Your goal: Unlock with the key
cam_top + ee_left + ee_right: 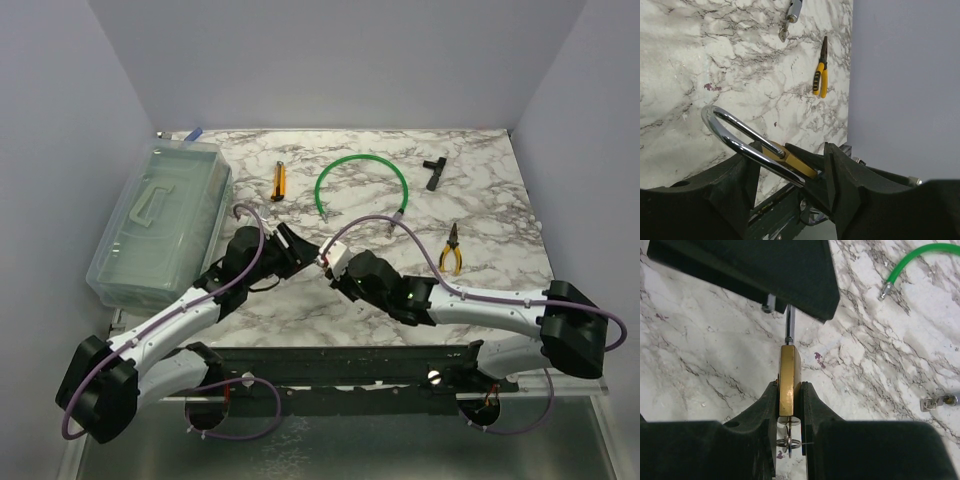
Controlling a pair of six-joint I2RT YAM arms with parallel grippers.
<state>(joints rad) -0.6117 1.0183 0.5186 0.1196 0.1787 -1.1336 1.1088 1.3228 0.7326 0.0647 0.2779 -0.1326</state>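
While right fingers (767,412) pinch the brass padlock (789,375), left fingers (842,187) stand spread around its chrome shackle (742,149).

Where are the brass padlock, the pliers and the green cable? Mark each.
brass padlock (789,375), right wrist view, brass body
pliers (823,76), left wrist view, yellow handle
green cable (912,255), right wrist view, green sheath

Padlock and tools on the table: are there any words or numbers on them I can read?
No readable text in any view.
The brass padlock shows only a plain edge.
Any marks on the pliers, yellow knife or plastic box are too small to read.
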